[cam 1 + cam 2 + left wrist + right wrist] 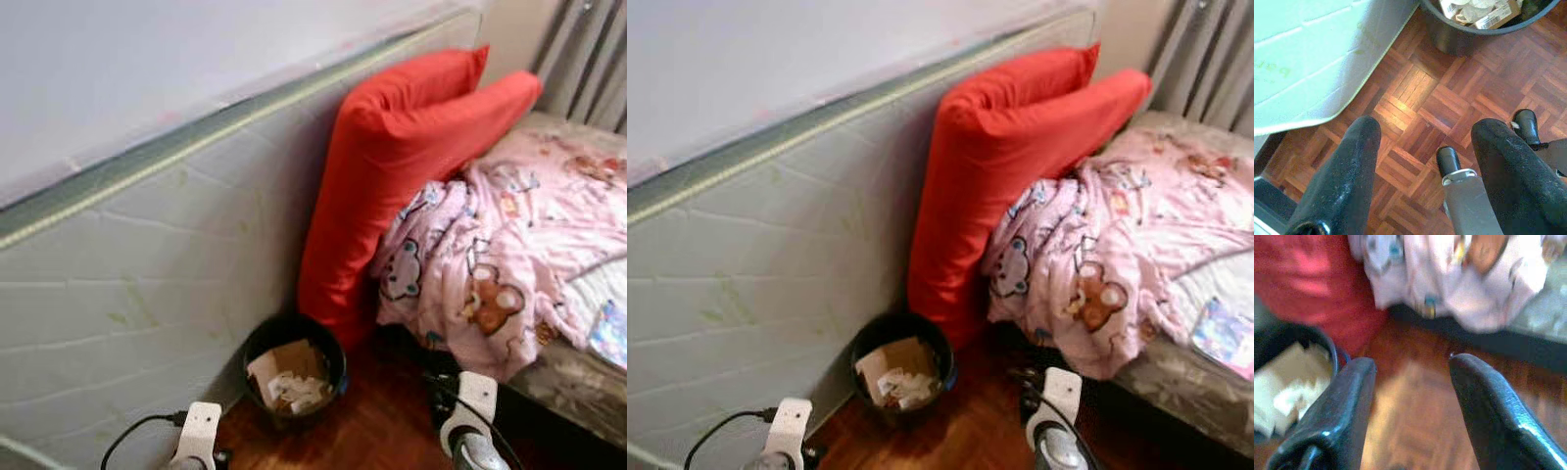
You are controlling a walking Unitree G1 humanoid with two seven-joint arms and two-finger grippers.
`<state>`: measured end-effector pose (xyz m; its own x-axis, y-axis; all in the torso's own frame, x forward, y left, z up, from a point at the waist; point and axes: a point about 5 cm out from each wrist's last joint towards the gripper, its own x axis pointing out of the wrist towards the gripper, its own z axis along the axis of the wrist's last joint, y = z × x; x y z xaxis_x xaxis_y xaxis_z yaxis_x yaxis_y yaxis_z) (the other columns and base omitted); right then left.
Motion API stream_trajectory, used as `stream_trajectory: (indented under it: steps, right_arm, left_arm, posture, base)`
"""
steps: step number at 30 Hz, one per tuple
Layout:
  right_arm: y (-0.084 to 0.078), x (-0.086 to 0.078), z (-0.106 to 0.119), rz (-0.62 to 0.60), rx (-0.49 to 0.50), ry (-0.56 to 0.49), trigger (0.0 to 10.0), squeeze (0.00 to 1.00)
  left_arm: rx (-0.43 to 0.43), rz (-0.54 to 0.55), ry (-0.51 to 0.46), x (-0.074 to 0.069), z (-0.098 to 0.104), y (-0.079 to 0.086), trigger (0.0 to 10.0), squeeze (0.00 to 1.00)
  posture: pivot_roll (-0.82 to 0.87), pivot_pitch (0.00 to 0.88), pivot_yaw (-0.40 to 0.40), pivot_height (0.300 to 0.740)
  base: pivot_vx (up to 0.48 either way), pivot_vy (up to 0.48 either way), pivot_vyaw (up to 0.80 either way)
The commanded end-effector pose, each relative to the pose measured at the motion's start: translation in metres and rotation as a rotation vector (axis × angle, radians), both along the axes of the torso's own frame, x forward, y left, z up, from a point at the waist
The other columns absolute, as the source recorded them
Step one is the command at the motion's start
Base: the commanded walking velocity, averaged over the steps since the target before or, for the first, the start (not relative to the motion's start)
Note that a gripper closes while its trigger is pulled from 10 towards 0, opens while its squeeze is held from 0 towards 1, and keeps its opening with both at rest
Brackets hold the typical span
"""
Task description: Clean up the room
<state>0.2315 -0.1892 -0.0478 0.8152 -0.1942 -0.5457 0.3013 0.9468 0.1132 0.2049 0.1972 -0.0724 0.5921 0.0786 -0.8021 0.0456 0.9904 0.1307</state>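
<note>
You are looking down at a corner of a bedroom. A big gray mattress (147, 264) stands on its side along the wall. A big folded red cushion leans against it, at the head of the bed (578, 387). A pink blanket (490, 255) with bears on it lies in a messy heap on the bed and hangs over the edge. Something small and shiny (609, 333) lies on the bed near its front edge.

A black trash bin (294, 367) sits on the wooden floor (382, 431), just beside the mattress and right under the red cushion. It holds cardboard and crumpled paper (289, 382).

Your left gripper (1425, 161) hangs low over the floor near the bottom edge of the mattress. Its two black fingers are wide apart and hold nothing. The bin is just ahead of it.

Your right gripper (1410, 396) hangs over the floor between the bin and the bed. Its fingers are spread wide too, and there is nothing between them. That picture is blurry.
</note>
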Motion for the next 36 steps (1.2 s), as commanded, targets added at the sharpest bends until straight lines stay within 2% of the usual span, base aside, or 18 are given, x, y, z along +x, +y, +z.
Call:
stream_trajectory:
  steps: [1,5,7,9,12,15,20,25,27,28,29,31,32,33,34,35,36]
  right_arm:
    - [-0.003,0.002,0.006,0.007,-0.04,-0.063,10.0,0.0]
    - [-0.002,0.004,0.01,0.016,-0.053,-0.115,10.0,0.0]
    - [-0.028,0.041,0.054,0.06,-0.154,-0.345,10.0,0.0]
    - [-0.046,0.064,0.094,0.087,-0.226,-0.513,10.0,0.0]
    - [-0.042,0.064,0.099,0.126,-0.255,-0.56,10.0,0.0]
    - [-0.041,0.059,0.099,0.132,-0.235,-0.59,10.0,0.0]
    - [-0.041,0.061,0.101,0.145,-0.24,-0.6,10.0,0.0]
    - [-0.038,0.068,0.12,0.13,-0.274,-0.69,10.0,0.0]
    - [-0.038,0.07,0.117,0.113,-0.262,-0.66,10.0,0.0]
    - [-0.042,0.07,0.109,0.088,-0.245,-0.598,10.0,0.0]
    - [-0.04,0.07,0.097,0.093,-0.145,-0.528,10.0,0.0]
    - [-0.035,0.066,0.082,0.113,-0.003,-0.459,10.0,0.0]
    - [-0.038,0.055,0.062,0.09,0.049,-0.35,10.0,0.0]
    - [-0.04,0.048,0.054,0.072,0.053,-0.292,10.0,0.0]
    - [-0.04,0.048,0.054,0.072,0.053,-0.292,10.0,0.0]
    - [-0.046,0.04,0.045,0.033,0.041,-0.229,10.0,0.0]
    - [-0.051,0.026,0.03,-0.03,0.105,-0.14,10.0,0.0]
  left_arm:
    - [0.011,-0.007,0.022,-0.004,-0.003,0.0,10.0,0.0]
    - [0.012,-0.005,0.022,-0.005,-0.003,0.0,10.0,0.0]
    - [0.01,0.001,0.023,-0.005,-0.003,0.0,10.0,0.0]
    - [0.007,0.007,0.022,-0.006,-0.003,0.0,10.0,0.0]
    - [0.007,0.006,0.023,-0.006,-0.004,0.0,10.0,0.0]
    - [0.006,0.008,0.023,-0.007,-0.004,0.0,10.0,0.0]
    - [0.004,0.016,0.024,-0.008,-0.004,0.0,10.0,0.0]
    - [0.007,0.013,0.025,-0.008,-0.005,0.0,10.0,0.0]
    - [0.006,0.013,0.026,-0.008,-0.005,0.0,10.0,0.0]
    - [0.004,0.014,0.025,-0.008,-0.005,-0.001,10.0,0.0]
    - [0.003,0.014,0.025,-0.008,-0.005,-0.001,10.0,0.0]
    - [0.001,0.016,0.024,-0.008,-0.004,-0.001,10.0,0.0]
    - [0.0,0.015,0.023,-0.008,-0.004,-0.001,10.0,0.0]
    - [-0.001,0.015,0.023,-0.007,-0.004,-0.001,10.0,0.0]
    - [-0.001,0.015,0.023,-0.007,-0.004,-0.001,10.0,0.0]
    - [-0.002,0.014,0.023,-0.007,-0.004,-0.002,10.0,0.0]
    - [-0.003,0.016,0.022,-0.007,-0.004,-0.002,10.0,0.0]
  posture:
    - [-0.04,0.0,-0.011,0.74]
    - [-0.05,0.0,-0.01,0.74]
    - [-0.05,0.0,-0.013,0.74]
    - [-0.05,0.0,-0.014,0.74]
    - [-0.05,0.0,-0.017,0.74]
    - [-0.05,0.0,-0.017,0.74]
    - [-0.05,0.0,-0.018,0.74]
    - [-0.06,0.0,-0.017,0.74]
    - [-0.06,0.0,-0.021,0.74]
    - [-0.06,0.0,-0.024,0.74]
    - [-0.05,0.0,-0.023,0.74]
    - [-0.05,0.0,-0.021,0.74]
    - [-0.06,0.0,-0.015,0.74]
    - [-0.05,0.0,-0.018,0.74]
    - [-0.05,0.0,-0.018,0.74]
    - [-0.04,0.0,-0.02,0.74]
    - [-0.03,0.0,-0.019,0.74]
  base:
    - [0.0,0.0,0.0]
    - [0.0,0.0,0.0]
    - [0.0,0.0,0.0]
    - [0.0,0.0,0.0]
    - [0.0,0.0,0.0]
    - [0.0,0.0,0.0]
    - [0.0,0.0,0.0]
    - [0.0,0.0,0.0]
    - [0.0,0.0,0.0]
    - [0.0,0.0,0.0]
    - [0.0,0.0,0.0]
    - [0.0,0.0,0.0]
    - [0.0,0.0,0.0]
    - [0.0,0.0,0.0]
    - [0.0,0.0,0.0]
    - [0.0,0.0,0.0]
    - [0.0,0.0,0.0]
